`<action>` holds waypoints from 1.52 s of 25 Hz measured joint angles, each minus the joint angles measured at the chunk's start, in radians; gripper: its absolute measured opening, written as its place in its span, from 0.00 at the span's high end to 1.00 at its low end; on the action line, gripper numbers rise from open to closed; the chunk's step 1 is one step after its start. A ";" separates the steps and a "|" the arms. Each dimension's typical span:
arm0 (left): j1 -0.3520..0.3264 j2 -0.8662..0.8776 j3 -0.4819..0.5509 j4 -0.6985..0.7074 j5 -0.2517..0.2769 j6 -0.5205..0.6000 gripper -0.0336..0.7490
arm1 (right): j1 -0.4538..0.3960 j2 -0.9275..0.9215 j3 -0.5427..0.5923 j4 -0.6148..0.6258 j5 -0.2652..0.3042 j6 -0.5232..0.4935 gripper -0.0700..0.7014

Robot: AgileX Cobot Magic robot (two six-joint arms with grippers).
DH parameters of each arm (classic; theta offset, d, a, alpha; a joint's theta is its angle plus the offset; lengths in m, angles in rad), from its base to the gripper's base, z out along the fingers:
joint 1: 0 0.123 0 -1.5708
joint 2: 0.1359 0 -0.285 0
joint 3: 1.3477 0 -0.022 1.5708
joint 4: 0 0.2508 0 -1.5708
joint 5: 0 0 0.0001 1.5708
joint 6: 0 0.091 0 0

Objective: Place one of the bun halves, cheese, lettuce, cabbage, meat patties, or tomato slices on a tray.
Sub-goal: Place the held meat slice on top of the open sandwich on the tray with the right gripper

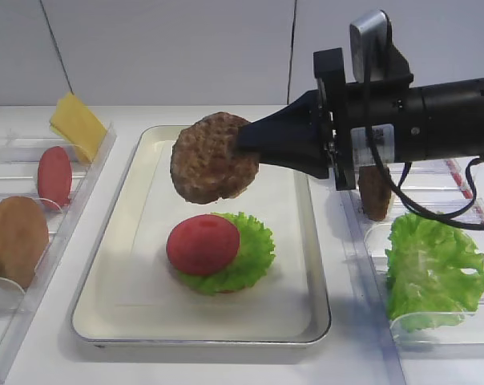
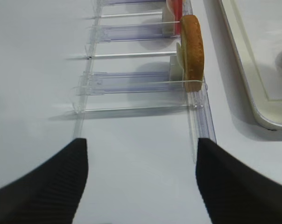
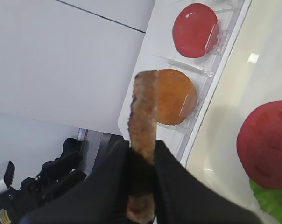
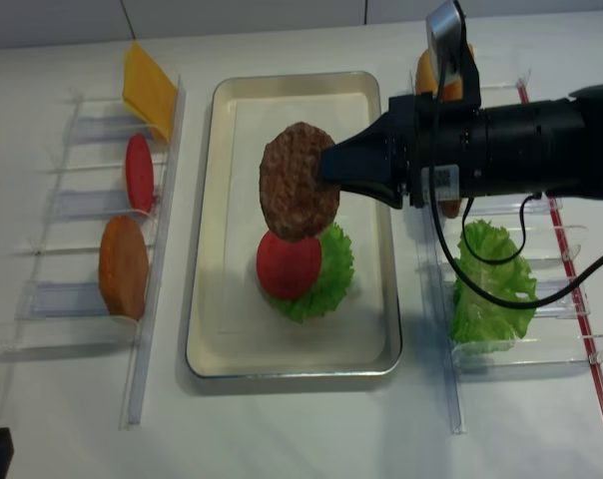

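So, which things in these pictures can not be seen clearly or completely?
- What lies under the lettuce and tomato slice on the tray: both high views, covered by them.
- The second meat patty in the right rack: first high view, mostly behind the arm.
- The held meat patty: right wrist view, edge-on, its lower part between the right pincer's fingers.
- Left pincer: left wrist view, finger bases cut off by the bottom edge.
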 joint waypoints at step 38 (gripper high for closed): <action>0.000 0.000 0.000 0.000 0.000 0.000 0.33 | 0.032 0.235 0.000 0.015 -0.010 -0.051 0.76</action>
